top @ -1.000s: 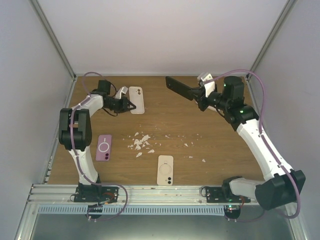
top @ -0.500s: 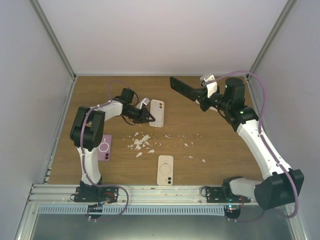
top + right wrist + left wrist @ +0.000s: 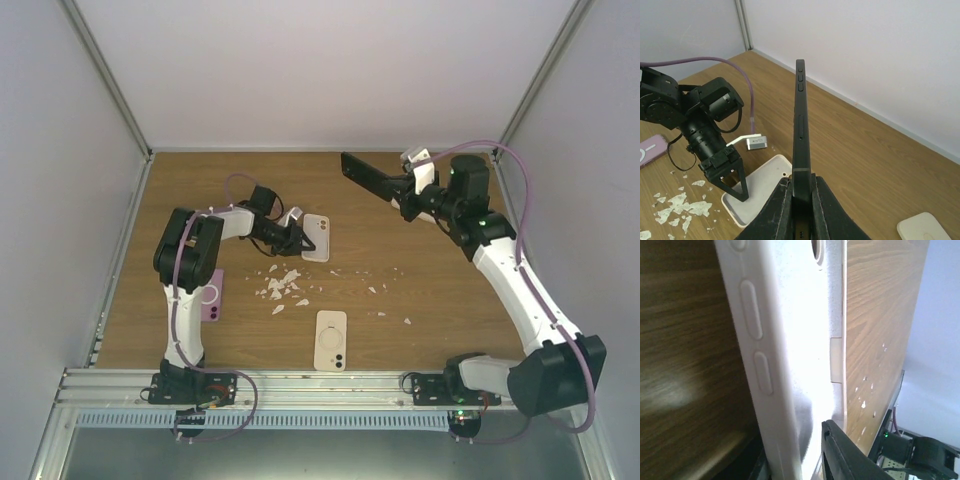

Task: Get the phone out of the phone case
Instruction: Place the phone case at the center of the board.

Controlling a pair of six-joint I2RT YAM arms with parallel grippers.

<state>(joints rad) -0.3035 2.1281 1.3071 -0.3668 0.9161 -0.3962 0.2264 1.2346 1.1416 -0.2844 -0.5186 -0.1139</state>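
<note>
Gripping a black phone (image 3: pixel 372 180), the right end effector (image 3: pixel 403 195) is clamped on one short end of it and holds it up off the wooden tabletop (image 3: pixel 450 290). The phone is slim and matte black, and the rest of its body juts out past the fingertips. From the right wrist camera the phone (image 3: pixel 801 125) is seen edge-on, standing straight up from the right end effector (image 3: pixel 800 192), with small side buttons near its far tip. The left end effector (image 3: pixel 300 240) is low on the tabletop, with a white phone case (image 3: pixel 316 238) lying flat right at its fingertips and stretching away from them. The case has rounded corners and dark camera holes near one corner. From the left wrist camera the case (image 3: pixel 790 340) fills the view, showing two raised button covers along its side edge. It passes between the two dark fingers of the left end effector (image 3: pixel 795 460). The gap there is narrow, and whether the fingers press on the case cannot be told. White flakes (image 3: pixel 282 285) are scattered just beyond the case, on the side toward the arm bases. Farther that way lie a cream phone case (image 3: pixel 331 340) and a purple phone case (image 3: pixel 211 298), the latter close beside the left arm.
</note>
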